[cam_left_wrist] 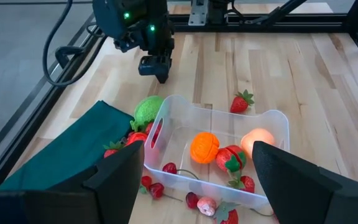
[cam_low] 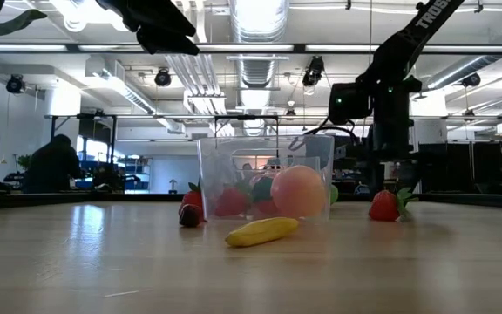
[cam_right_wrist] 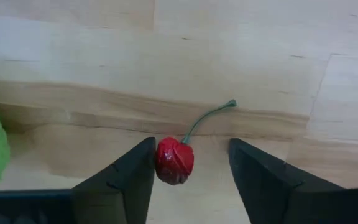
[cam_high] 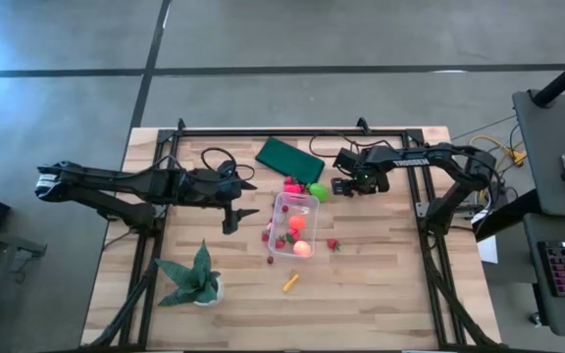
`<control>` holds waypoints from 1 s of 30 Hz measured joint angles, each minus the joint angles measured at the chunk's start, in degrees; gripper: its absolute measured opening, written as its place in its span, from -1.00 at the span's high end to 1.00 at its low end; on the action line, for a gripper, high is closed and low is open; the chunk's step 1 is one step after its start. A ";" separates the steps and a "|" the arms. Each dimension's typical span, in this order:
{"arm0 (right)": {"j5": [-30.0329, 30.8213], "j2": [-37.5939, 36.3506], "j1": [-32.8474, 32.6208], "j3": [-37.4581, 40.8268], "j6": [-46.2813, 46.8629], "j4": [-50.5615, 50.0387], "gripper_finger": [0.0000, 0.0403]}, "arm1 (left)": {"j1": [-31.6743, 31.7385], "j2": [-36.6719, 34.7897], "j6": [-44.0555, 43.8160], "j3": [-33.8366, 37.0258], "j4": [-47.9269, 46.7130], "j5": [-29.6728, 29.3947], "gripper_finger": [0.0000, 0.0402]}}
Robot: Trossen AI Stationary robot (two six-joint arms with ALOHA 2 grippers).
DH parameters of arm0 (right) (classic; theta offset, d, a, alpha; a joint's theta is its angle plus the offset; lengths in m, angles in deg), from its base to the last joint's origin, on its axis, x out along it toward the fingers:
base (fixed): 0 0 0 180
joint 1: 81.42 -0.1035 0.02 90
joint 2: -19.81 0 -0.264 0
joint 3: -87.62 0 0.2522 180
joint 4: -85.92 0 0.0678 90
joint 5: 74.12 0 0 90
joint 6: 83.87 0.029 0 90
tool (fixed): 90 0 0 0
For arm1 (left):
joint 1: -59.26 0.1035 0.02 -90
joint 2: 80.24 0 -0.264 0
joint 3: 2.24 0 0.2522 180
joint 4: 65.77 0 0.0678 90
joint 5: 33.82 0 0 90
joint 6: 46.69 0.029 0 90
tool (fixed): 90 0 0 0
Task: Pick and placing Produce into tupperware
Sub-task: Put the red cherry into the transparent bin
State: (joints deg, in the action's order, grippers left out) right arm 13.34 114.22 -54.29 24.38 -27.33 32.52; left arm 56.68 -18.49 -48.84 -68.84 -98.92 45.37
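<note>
Straddling one cherry (cam_right_wrist: 174, 160), right fingers (cam_right_wrist: 191, 180) apart; left fingers (cam_left_wrist: 197, 180) apart over one tupperware (cam_left_wrist: 272, 121).

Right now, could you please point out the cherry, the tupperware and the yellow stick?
cherry (cam_right_wrist: 174, 160): right wrist view, red body.
tupperware (cam_high: 311, 208): high view, far right corner of rim.
yellow stick (cam_low: 261, 230): low view, middle.

Open counter (cam_high: 381, 284) right of the tupperware (cam_high: 294, 224), green cloth (cam_high: 289, 160) and lime-green piece (cam_high: 318, 191) crowding its far end, potted plant (cam_high: 194, 279) blocking the near-left corner
</note>
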 joint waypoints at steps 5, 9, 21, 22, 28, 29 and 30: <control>-0.06 0.00 0.00 0.00 -0.17 0.59 0.16 | 0.01 0.05 0.00 0.00 0.02 0.00 -0.41; -0.18 0.02 0.00 0.00 -0.50 0.93 0.26 | -0.01 0.81 0.01 0.00 0.50 0.00 -0.41; -2.82 -0.68 -0.37 0.02 -1.30 2.84 0.55 | 0.00 2.60 -0.50 -0.03 0.99 0.02 -0.41; -2.95 -1.13 -0.63 0.00 -1.30 3.14 0.57 | 0.00 2.60 -0.48 -0.25 0.95 0.02 -0.41; -5.23 -5.47 -3.09 0.00 -1.03 3.78 0.65 | 0.00 2.29 -0.53 -0.70 0.92 0.04 -0.41; -6.10 -6.32 -3.89 0.00 -1.06 3.89 0.65 | -0.01 2.29 -0.63 -0.70 0.76 0.04 -0.41; -7.16 -7.21 -4.62 0.00 -1.05 4.16 0.65 | 0.00 2.29 -0.86 -0.70 0.80 0.04 -0.41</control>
State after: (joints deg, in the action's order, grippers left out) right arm 6.19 107.01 -58.91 24.38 -28.38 36.67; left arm 56.68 -16.19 -49.70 -69.54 -98.12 45.41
